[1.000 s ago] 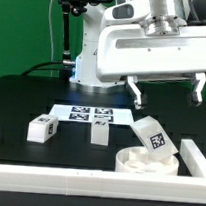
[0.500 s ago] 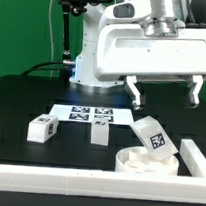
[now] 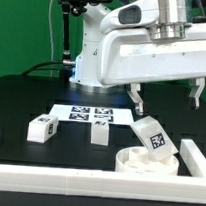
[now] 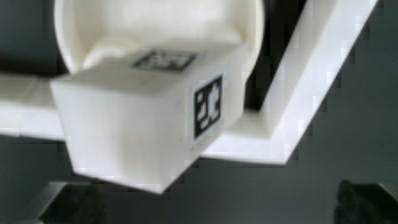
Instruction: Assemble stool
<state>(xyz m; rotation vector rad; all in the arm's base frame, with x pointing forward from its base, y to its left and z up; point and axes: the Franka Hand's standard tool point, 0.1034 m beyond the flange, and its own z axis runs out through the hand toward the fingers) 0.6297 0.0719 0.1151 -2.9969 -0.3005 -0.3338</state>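
1. You'll see the gripper [image 3: 167, 96] hanging in the upper right of the exterior view, jaws spread wide and grasping nothing.
2. Lower right, the round seat [image 3: 131, 162] lies flat, with the tilted leg [image 3: 150, 136] resting on it, directly below the gripper.
3. The left leg [image 3: 42, 130] and the middle leg [image 3: 100, 134] lie apart, lower left and centre.

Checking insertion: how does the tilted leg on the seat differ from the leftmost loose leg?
The tilted leg leans with its lower end on the seat; the leftmost loose leg lies flat on the table. The tilted leg is below the open gripper; the leftmost loose leg is far to the exterior view's left. Both are white tagged blocks.
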